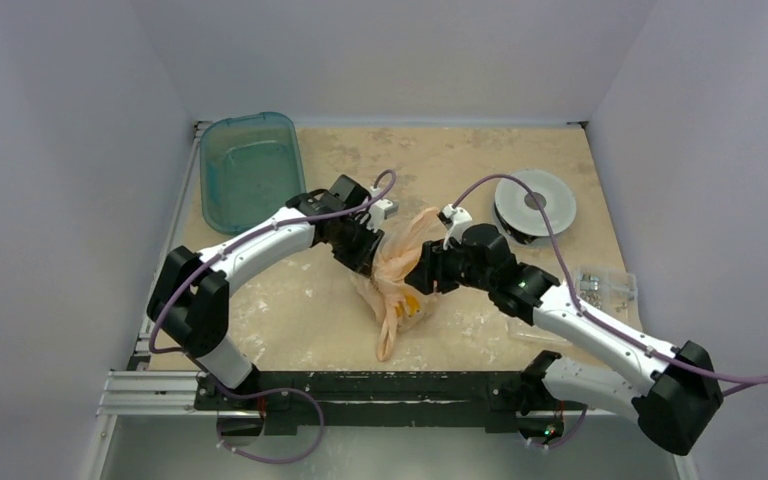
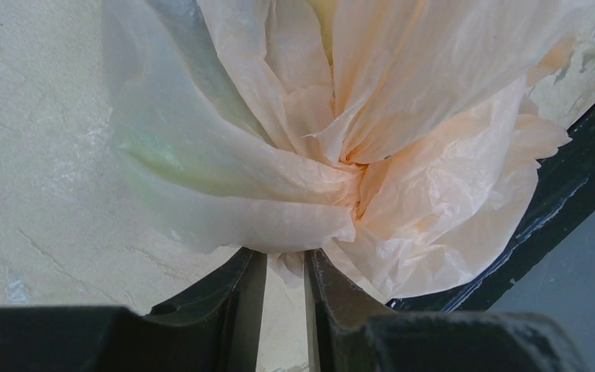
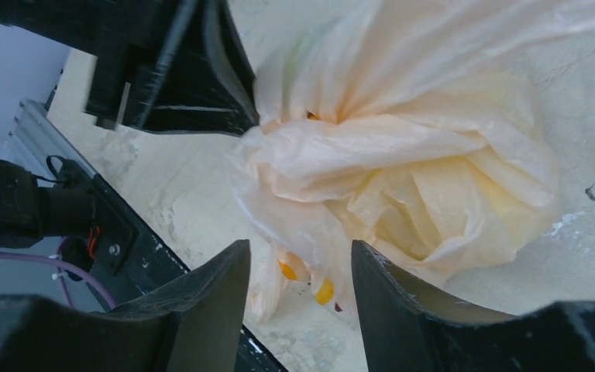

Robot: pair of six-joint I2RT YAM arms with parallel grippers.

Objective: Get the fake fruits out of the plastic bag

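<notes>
**Top view, near edge to far wall.** The mounting rail (image 1: 360,385) carries both arm bases. At the centre of the table (image 1: 290,320) lies the plastic bag (image 1: 400,285), with a loop handle trailing toward 6 o'clock.

The left gripper (image 2: 285,260) reaches in from 10 o'clock. Its fingers are drawn almost together on a gathered pleat of film, and creases radiate from the pinch. The right gripper (image 3: 298,260) comes from 3 o'clock, spread wide and holding nothing. A sagging fold of the bag hangs at its gap, unclamped.

The fake fruits (image 3: 324,291) are inside the bag. Orange-yellow pieces show through the film low in the right wrist view; the others cannot be told apart.

**Judged step:** opening the bag. Done well, the left pinch anchors the film while the right closes on a separate layer near the mouth, not on a fruit. It then draws away gently, lest the thin film tear.

**Beyond:** clear packet (image 1: 605,285) at 3 o'clock, spool (image 1: 533,203) at 1 o'clock, teal bin (image 1: 250,170) at 11 o'clock.
</notes>
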